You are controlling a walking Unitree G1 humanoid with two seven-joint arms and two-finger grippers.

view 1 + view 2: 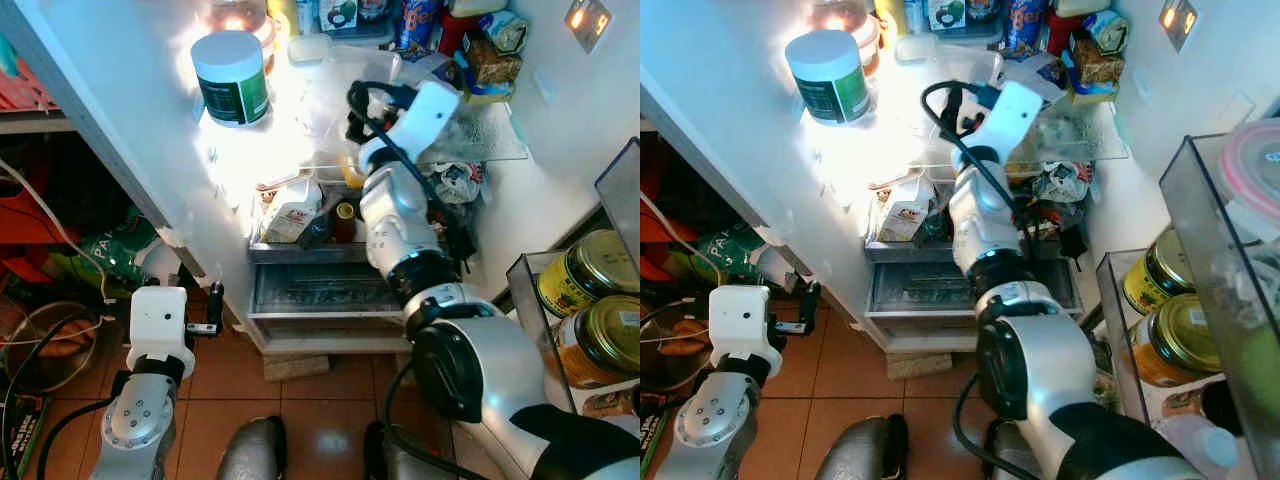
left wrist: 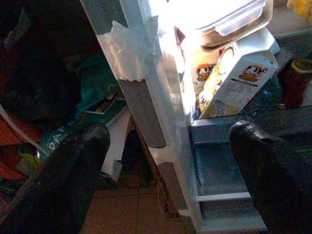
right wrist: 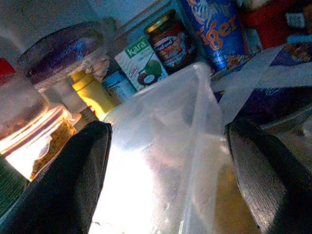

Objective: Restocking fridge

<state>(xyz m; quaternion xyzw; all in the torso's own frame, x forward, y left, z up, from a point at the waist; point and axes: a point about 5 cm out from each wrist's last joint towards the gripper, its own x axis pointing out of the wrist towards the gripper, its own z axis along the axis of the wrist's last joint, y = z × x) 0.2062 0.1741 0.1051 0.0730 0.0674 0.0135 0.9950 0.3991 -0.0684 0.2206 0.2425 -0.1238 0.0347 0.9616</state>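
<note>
Down by the tape-patched fridge frame (image 2: 141, 102), the left gripper (image 2: 165, 165) hangs low with its fingers spread wide and nothing between them. A green-labelled tub (image 1: 232, 78) sits on the bright shelf. Further right, the right gripper (image 3: 163, 170) reaches into the fridge, fingers wide apart either side of a clear plastic container (image 3: 165, 146), seemingly not clamping it.
</note>
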